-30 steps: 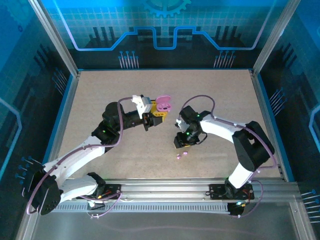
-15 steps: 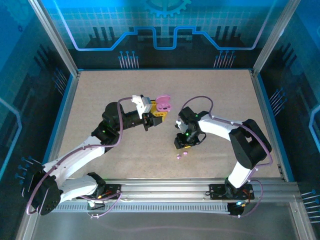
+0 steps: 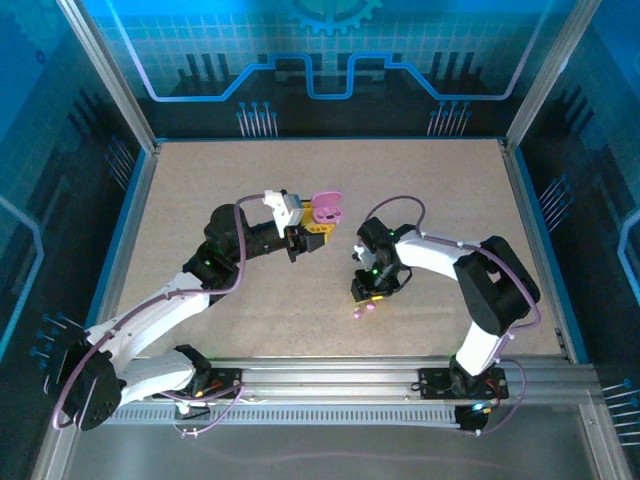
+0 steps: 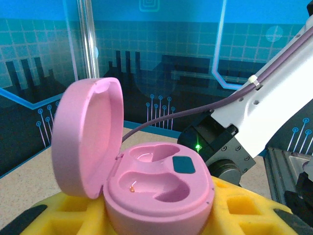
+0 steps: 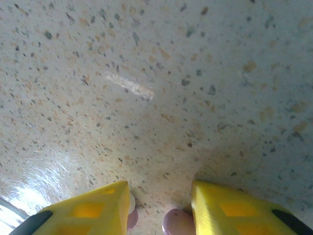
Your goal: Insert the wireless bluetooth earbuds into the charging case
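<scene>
Well, progress: early; both wells of the pink charging case (image 4: 161, 196) are bare and its lid is tipped up, so no earbud is in yet.
Left to do: pick up each earbud, carry it across, and seat it in a well.
Left fingers: the left gripper (image 3: 316, 227) is clamped on the base of the charging case, with the case's opening facing up.
Right fingers: the right gripper (image 5: 159, 198) is down at the tabletop (image 3: 200, 190), its yellow fingers (image 5: 93, 213) narrowly parted and gripping nothing.
Earbuds: two pinkish earbuds (image 5: 176, 223) lie on the tabletop in the gap between the right fingers, one just beside each. Whether either touches a finger is hard to tell at the frame's edge.
Case to earbuds: apart, with the case farther back and to the left.
</scene>
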Controlling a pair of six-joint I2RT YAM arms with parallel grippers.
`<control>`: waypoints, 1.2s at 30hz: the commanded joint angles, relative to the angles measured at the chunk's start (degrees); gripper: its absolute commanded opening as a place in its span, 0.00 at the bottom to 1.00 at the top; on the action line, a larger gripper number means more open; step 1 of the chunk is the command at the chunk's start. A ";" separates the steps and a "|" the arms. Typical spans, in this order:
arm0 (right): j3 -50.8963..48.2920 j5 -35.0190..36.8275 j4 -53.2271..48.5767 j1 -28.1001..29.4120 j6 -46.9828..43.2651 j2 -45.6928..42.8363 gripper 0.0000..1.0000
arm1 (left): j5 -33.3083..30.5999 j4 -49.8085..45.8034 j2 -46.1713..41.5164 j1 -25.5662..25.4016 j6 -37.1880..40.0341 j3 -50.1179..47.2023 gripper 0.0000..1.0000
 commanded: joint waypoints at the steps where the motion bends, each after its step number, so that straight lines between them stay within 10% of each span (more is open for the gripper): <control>1: -1.74 0.15 -2.20 0.46 1.96 -2.34 0.39 | -0.34 0.55 -0.57 -0.34 -0.27 -0.32 0.31; 36: 1.50 7.38 -6.95 2.36 9.89 0.54 0.29 | -0.46 0.92 0.11 -0.37 -1.29 -0.54 0.32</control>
